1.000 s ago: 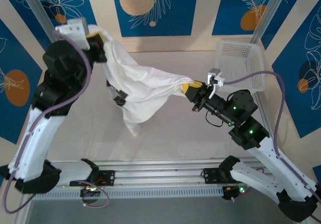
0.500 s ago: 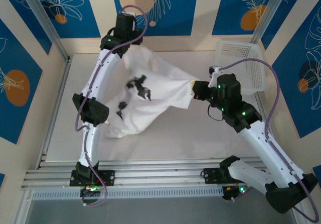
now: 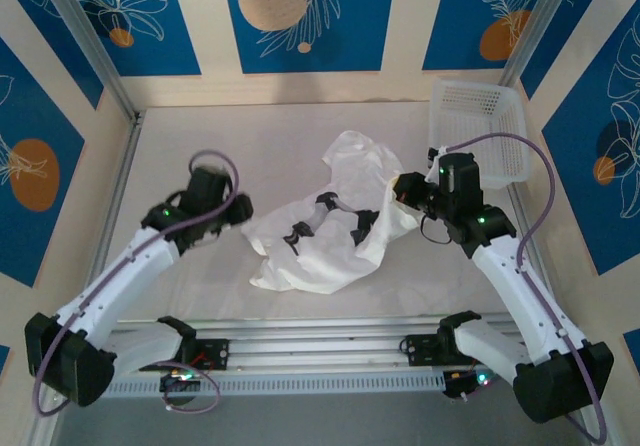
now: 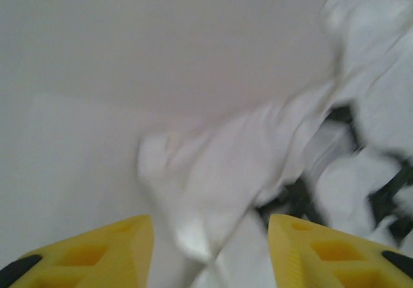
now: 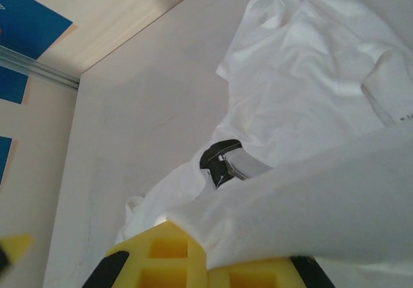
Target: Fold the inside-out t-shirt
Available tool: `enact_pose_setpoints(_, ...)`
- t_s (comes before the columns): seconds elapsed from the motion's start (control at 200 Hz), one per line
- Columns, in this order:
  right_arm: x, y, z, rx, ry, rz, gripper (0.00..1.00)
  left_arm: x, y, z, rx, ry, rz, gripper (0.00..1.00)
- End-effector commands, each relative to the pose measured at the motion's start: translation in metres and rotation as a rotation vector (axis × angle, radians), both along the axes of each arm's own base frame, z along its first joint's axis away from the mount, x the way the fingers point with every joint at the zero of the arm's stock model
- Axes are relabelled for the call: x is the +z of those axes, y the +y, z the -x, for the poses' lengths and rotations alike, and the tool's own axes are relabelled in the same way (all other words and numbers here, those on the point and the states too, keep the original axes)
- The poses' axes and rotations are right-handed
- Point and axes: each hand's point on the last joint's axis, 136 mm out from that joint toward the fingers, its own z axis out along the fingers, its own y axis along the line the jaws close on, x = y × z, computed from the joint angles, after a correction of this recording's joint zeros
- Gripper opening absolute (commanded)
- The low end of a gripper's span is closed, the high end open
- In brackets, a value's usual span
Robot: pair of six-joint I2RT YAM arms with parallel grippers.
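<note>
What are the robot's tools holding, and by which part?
The left tool is open, holding nothing. An edge of the shirt drapes over the right tool, which grips it.

The t-shirt [image 3: 335,221] is plain white, with a few black patches showing among its folds (and a tiny dark printed mark in the right wrist view). The worktop [image 3: 200,146] is a pale greyish white. The basket [image 3: 478,126] is a white lattice. The walls [image 3: 310,16] carry deep blue panels with white line-drawn leaves and orange discs, set between cream bands. The left arm [image 3: 130,276] and right arm [image 3: 520,286] are white with black joints, purple cables [image 3: 213,152] and green lights [image 3: 163,211]. The left fingers [image 4: 122,249] are yellow with black behind them. The right fingers [image 5: 168,262] are yellow too.
</note>
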Motion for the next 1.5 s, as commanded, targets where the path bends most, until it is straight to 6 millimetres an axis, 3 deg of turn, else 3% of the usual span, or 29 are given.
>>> enact_pose_setpoints(0.0, 0.007, 0.008, -0.008, 0.028, -0.018, -0.04, 0.0, -0.068, -0.004, 0.056, 0.1, 0.254, 0.065, 0.46)
enact_pose_setpoints(0.175, 0.001, 0.012, -0.012, 0.027, -0.006, -0.065, 0.0, -0.105, -0.041, 0.087, -0.013, 0.364, 0.131, 0.46)
enact_pose_setpoints(0.36, 0.003, 0.014, -0.01, 0.032, -0.003, -0.073, 0.0, -0.14, -0.031, 0.093, 0.027, 0.442, 0.0, 0.38)
enact_pose_setpoints(0.475, 0.006, 0.014, -0.009, 0.037, -0.008, -0.072, 0.0, -0.138, -0.012, 0.09, 0.075, 0.402, -0.082, 0.25)
enact_pose_setpoints(0.645, 0.009, 0.016, -0.01, 0.04, -0.014, -0.079, 0.0, -0.131, 0.013, 0.089, 0.121, 0.35, -0.167, 0.2)
enact_pose_setpoints(0.77, 0.016, 0.017, -0.011, 0.043, -0.03, -0.08, 0.0, -0.13, 0.004, 0.085, 0.088, 0.339, -0.126, 0.06)
enact_pose_setpoints(0.9, 0.024, 0.016, -0.01, 0.04, -0.049, -0.077, 0.0, -0.129, -0.012, 0.08, 0.044, 0.324, -0.058, 0.06)
enact_pose_setpoints(1.08, 0.025, 0.014, -0.007, 0.036, -0.052, -0.077, 0.0, -0.137, -0.012, 0.083, 0.038, 0.357, -0.071, 0.14)
enact_pose_setpoints(1.17, 0.026, 0.014, -0.007, 0.031, -0.056, -0.077, 0.0, -0.138, -0.012, 0.085, 0.03, 0.361, -0.073, 0.0)
enact_pose_setpoints(1.215, 0.03, 0.013, -0.007, 0.031, -0.064, -0.076, 0.0, -0.135, -0.013, 0.084, 0.019, 0.35, -0.069, 0.0)
enact_pose_setpoints(1.28, 0.039, 0.012, -0.009, 0.024, -0.088, -0.076, 0.0, -0.121, -0.009, 0.078, 0.015, 0.306, -0.076, 0.0)
enact_pose_setpoints(1.335, 0.053, 0.011, -0.012, 0.022, -0.128, -0.072, 0.0, -0.093, -0.003, 0.065, 0.011, 0.224, -0.092, 0.0)
enact_pose_setpoints(1.395, 0.079, 0.006, -0.015, 0.007, -0.201, -0.054, 0.0, -0.041, 0.008, 0.04, 0.02, 0.087, -0.112, 0.0)
enact_pose_setpoints(1.495, 0.138, -0.015, -0.015, -0.071, -0.376, -0.02, 0.0, 0.075, 0.038, 0.001, 0.089, -0.194, -0.155, 0.0)
